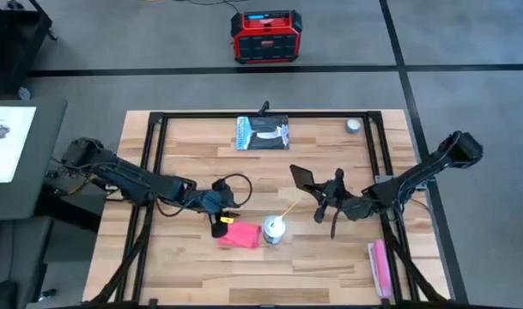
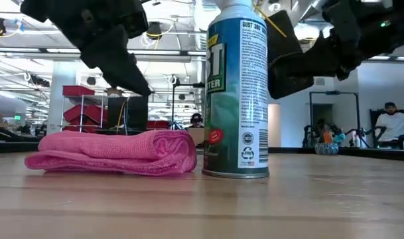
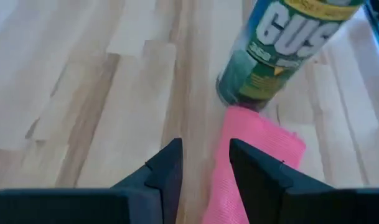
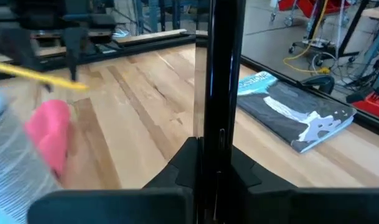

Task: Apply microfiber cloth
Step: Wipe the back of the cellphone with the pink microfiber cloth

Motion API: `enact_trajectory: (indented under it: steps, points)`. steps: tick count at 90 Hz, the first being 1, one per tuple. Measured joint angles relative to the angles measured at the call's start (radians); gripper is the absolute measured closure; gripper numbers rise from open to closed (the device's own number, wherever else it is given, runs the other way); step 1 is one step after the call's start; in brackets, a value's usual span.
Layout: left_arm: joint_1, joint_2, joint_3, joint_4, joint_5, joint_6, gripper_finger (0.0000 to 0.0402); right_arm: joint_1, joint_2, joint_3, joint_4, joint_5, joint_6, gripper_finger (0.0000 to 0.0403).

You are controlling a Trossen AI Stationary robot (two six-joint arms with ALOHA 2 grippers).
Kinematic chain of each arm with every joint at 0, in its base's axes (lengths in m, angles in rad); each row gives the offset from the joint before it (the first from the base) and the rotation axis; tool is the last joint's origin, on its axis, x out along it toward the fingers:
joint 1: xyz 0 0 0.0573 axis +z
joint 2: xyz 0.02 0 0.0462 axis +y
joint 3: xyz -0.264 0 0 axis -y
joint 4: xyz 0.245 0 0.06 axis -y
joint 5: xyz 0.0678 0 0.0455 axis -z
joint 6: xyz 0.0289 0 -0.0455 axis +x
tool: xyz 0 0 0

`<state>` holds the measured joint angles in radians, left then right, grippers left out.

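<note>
Pink, high view: microfiber cloth [image 1: 240, 235] folded, touching spray can [image 1: 274, 230]; bare wooden table [image 1: 192, 275] beyond.
Low view: shelving behind cloth.
Left wrist: left gripper [image 3: 205, 163] narrowly parted above cloth's edge.
Right wrist: right gripper [image 4: 215, 158] clamps black phone [image 4: 221, 68], beside can.

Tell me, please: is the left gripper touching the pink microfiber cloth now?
Apart. The low view shows the left gripper hanging above the folded microfiber cloth, with clear background between them.
</note>
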<state>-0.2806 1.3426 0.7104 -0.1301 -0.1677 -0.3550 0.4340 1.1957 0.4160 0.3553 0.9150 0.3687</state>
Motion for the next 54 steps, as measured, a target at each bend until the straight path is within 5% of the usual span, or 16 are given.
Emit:
enact_trajectory:
  steps: [17,54]
  points:
    - [-0.003,0.000,-0.003,-0.009,0.119,-0.021,0.0285,-0.042,0.000,0.000,0.000,-0.044,-0.001,0.0387]
    - [-0.022,0.074,-0.002,-0.095,0.147,-0.069,0.0285,-0.077,0.000,0.000,0.002,-0.081,-0.008,0.0387]
